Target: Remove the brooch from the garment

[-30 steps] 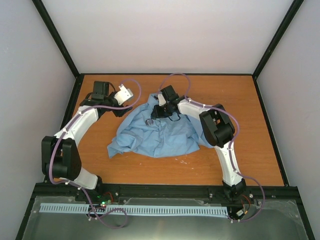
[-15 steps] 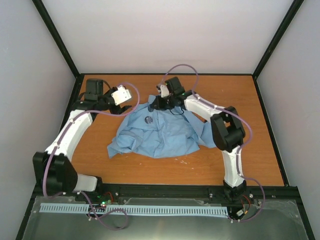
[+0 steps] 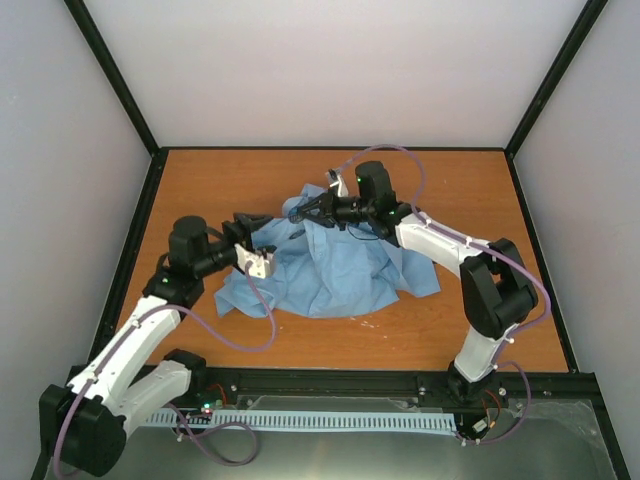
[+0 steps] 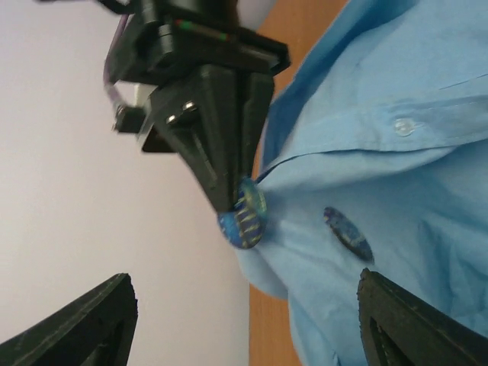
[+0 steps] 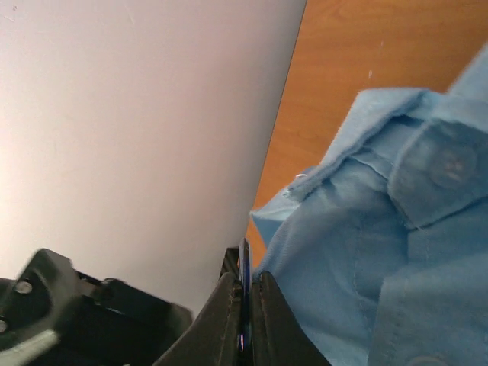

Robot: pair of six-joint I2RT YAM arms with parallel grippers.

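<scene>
the right gripper [image 5: 245,278] hides most of the brooch [image 5: 245,255] in its wrist view.

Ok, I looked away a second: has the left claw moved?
Yes. The left claw came nearer, away from the table's far edge, towards the shirt.

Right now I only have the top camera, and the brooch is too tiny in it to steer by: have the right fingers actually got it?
Observer: The left wrist view shows the right fingers shut on a shiny round blue disc, pinched by its rim at the edge of the shirt.
Operator: So the shirt has no disc on it?
Observer: It does. A second dark blue disc lies on the fabric, apart from the held one, near a white button.
Operator: And the left fingers?
Observer: Open, nothing between them, pointed toward both discs.
</scene>
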